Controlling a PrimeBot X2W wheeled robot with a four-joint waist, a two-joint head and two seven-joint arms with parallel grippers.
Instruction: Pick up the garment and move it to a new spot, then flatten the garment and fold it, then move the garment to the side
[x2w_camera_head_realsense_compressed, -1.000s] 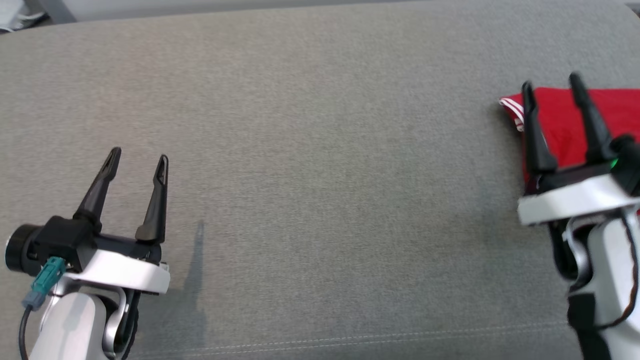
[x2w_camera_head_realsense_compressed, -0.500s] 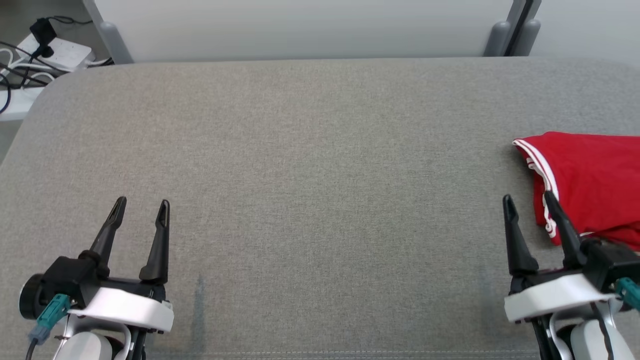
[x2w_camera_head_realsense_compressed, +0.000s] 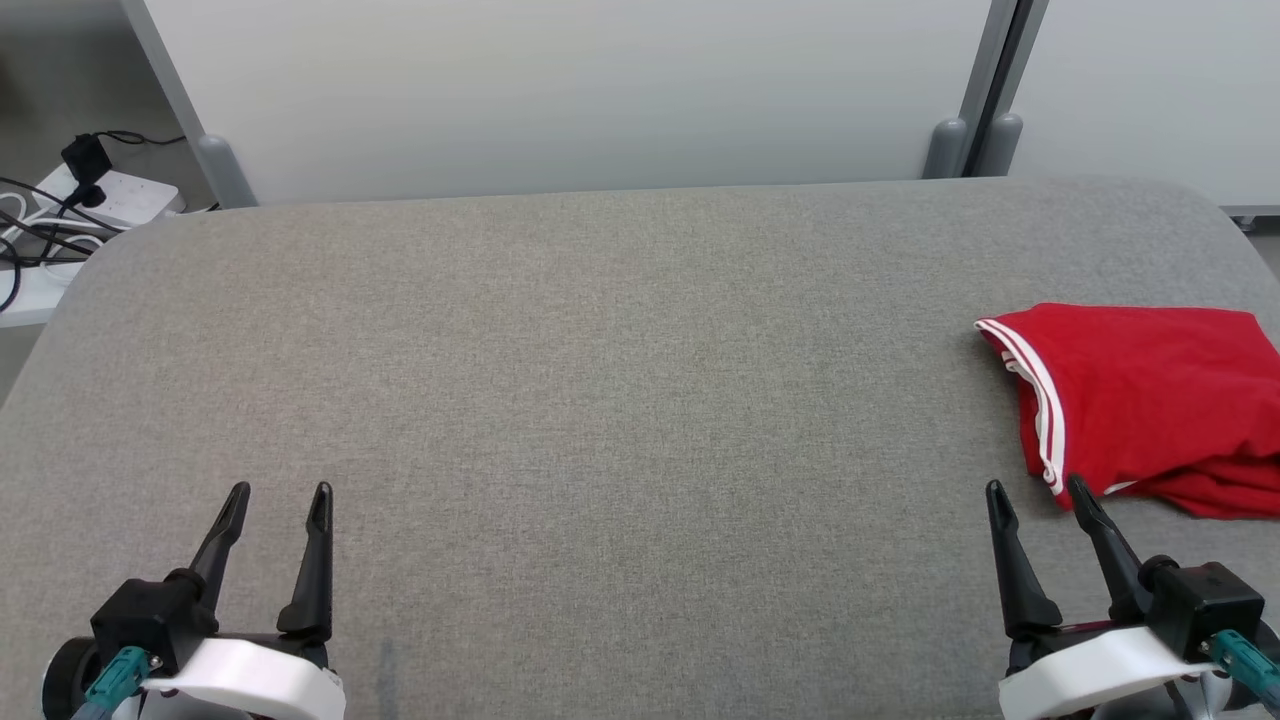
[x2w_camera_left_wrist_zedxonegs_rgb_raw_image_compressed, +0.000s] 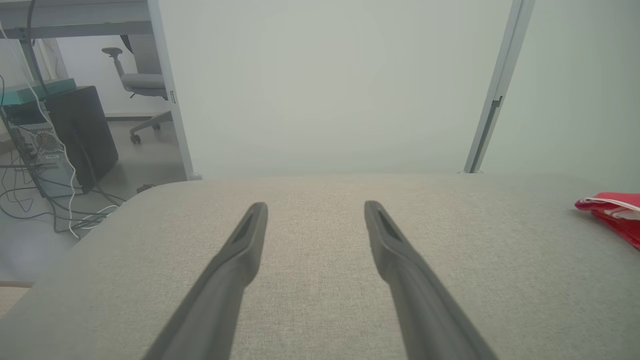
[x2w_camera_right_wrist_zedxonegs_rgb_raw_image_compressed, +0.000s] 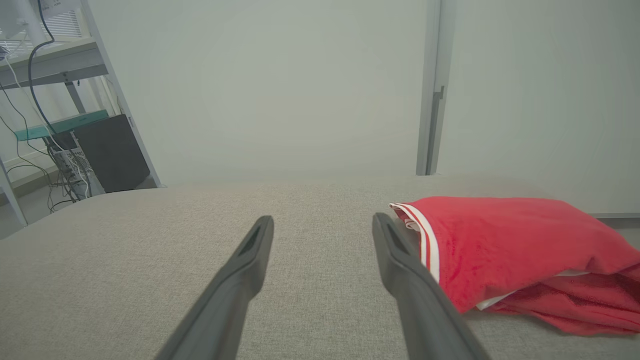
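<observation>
Garment (x2w_camera_head_realsense_compressed: 1140, 400) (red, folded) lies near right claw (x2w_camera_head_realsense_compressed: 1033, 484).

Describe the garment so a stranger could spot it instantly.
Start with the wide grey fabric-covered table. Near its right edge, just beyond the right end effector, lies the garment, a loosely folded bundle. Bright red cloth with a white-striped hem sets it apart from the plain grey.

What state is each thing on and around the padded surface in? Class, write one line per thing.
garment, roughly folded, lying on the surface at the robot's right, not held.
left hand, open, empty, over bare fabric.
right hand, open, empty, close to the garment's near edge.
grey surface, smooth, bearing the garment.
power strip, on the floor, a black plug in it.
</observation>
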